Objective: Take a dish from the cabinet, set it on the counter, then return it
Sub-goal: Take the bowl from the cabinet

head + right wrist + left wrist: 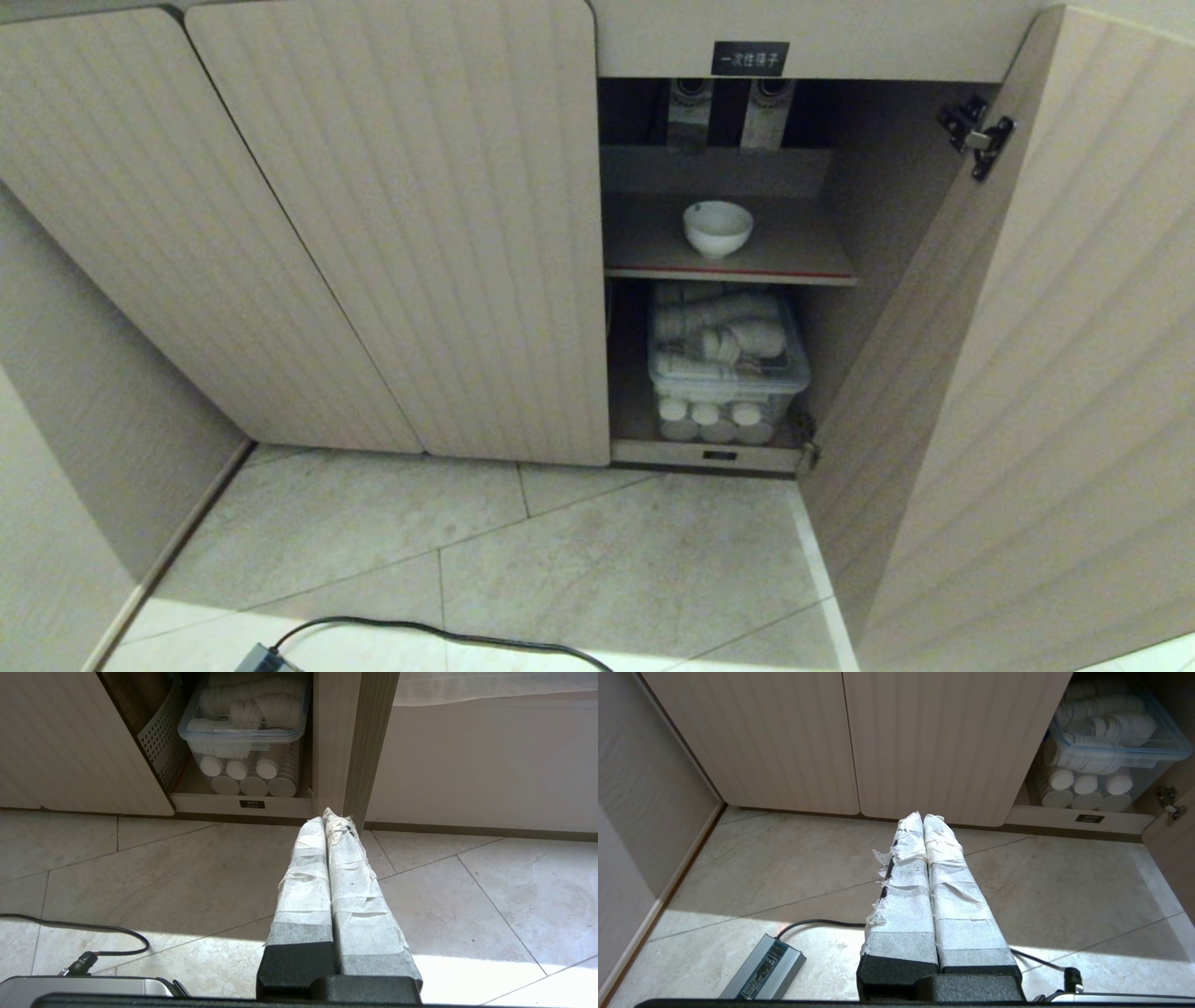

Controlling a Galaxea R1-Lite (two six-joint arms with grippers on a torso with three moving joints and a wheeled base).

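Nothing is done yet: dish sits mid-shelf in the open cabinet; left pincer and right pincer pressed together, empty.

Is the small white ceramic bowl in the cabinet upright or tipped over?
Upright. The small white ceramic bowl sits on its foot on the red-edged inner shelf with its opening facing up, behind the open fluted beige door.

Hard sunlight falls in bright bands across the floor nearest the robot, washing out the tile. The cabinet interior sits dim and slightly soft. Door edges bow near the head view's corners.
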